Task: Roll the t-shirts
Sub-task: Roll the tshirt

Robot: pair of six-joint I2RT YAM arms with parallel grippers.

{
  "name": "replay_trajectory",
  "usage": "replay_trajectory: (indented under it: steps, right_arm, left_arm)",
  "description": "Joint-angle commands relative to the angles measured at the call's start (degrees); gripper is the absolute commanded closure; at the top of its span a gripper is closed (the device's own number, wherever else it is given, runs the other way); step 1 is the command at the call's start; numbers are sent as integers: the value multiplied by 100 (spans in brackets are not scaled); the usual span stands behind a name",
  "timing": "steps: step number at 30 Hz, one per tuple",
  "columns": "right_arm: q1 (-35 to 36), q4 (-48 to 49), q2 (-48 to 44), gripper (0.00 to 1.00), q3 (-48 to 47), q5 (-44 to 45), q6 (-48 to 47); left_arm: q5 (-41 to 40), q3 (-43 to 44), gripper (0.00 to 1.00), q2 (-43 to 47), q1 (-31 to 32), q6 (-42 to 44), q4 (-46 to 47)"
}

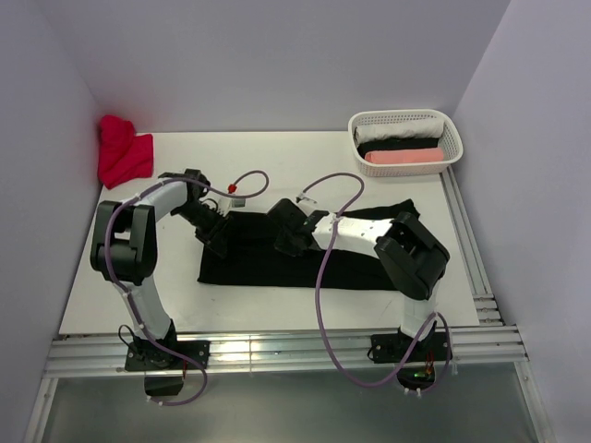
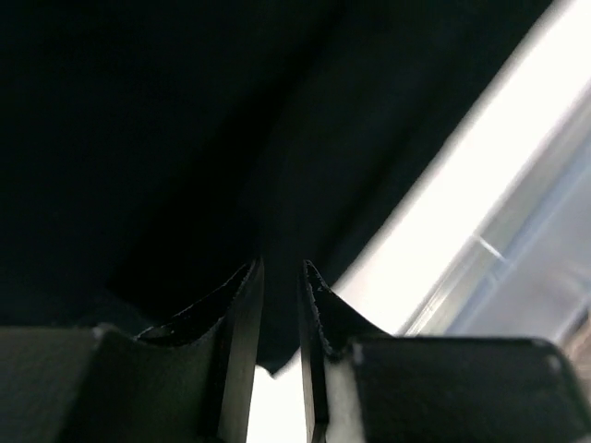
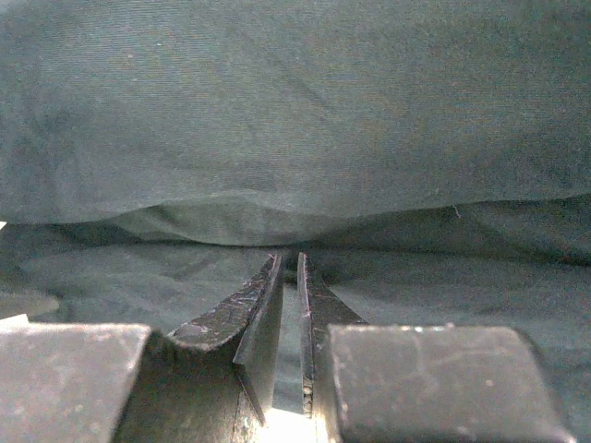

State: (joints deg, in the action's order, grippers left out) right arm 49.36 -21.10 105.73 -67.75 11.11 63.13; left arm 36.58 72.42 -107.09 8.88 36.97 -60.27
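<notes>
- Across the middle of the table [image 1: 277,171], the overhead view shows the black t-shirt [image 1: 263,268] lying flat as a long band. The left gripper [image 1: 219,238] is on its far left corner and the right gripper [image 1: 284,242] is further along, in from the far edge.
- Only the wrist views show the fingers [image 2: 242,309]. Each pair is drawn to a thin slit with dark cloth in it, pinching the shirt.
- Farther back, overhead only: a red t-shirt [image 1: 123,152] heaped at the left and a white lattice basket [image 1: 404,117] with rolled cloth at the right.
</notes>
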Motion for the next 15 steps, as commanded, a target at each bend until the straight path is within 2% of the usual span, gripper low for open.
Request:
replay_trajectory:
  steps: [1, 7, 15]
  right_arm:
    - [38, 220, 70, 81, 121, 14, 138]
    - [38, 177, 70, 81, 270, 5, 155]
    - [38, 229, 0, 81, 578, 22, 252]
  left_arm:
    - [-737, -184, 73, 100, 8, -934, 1171]
    - [-1907, -518, 73, 495, -10, -1754, 2089]
    - [-2515, -808, 69, 812, -115, -2018, 2424]
